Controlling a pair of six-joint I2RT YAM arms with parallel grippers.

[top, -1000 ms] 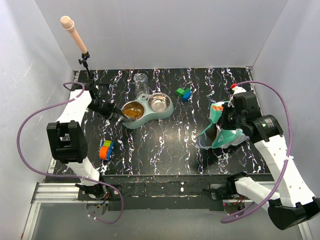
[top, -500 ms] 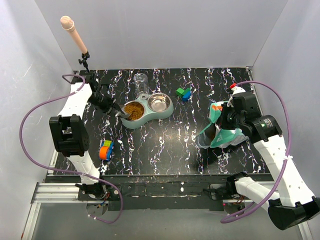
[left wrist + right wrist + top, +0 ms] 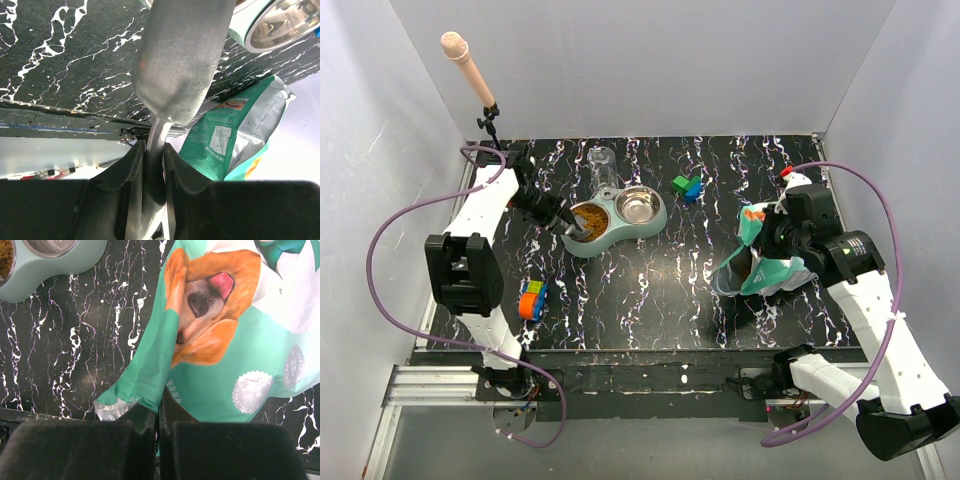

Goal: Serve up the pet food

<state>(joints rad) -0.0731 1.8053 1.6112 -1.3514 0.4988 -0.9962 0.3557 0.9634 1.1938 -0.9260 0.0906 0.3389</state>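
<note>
Top view: kibble [image 3: 590, 219] fills the left well of a double bowl [image 3: 658, 214] on the surface [image 3: 650, 290]. The bag [image 3: 762, 274] stands well apart to the right.
Left wrist: left jaws clamped on the handle of the scoop [image 3: 175, 60], its back to the camera.
Right wrist: right jaws pinched shut on the bag's edge.

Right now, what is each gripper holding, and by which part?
Left gripper: metal scoop, by its handle. Right gripper: dog-print bag, pinched at an edge.
</note>
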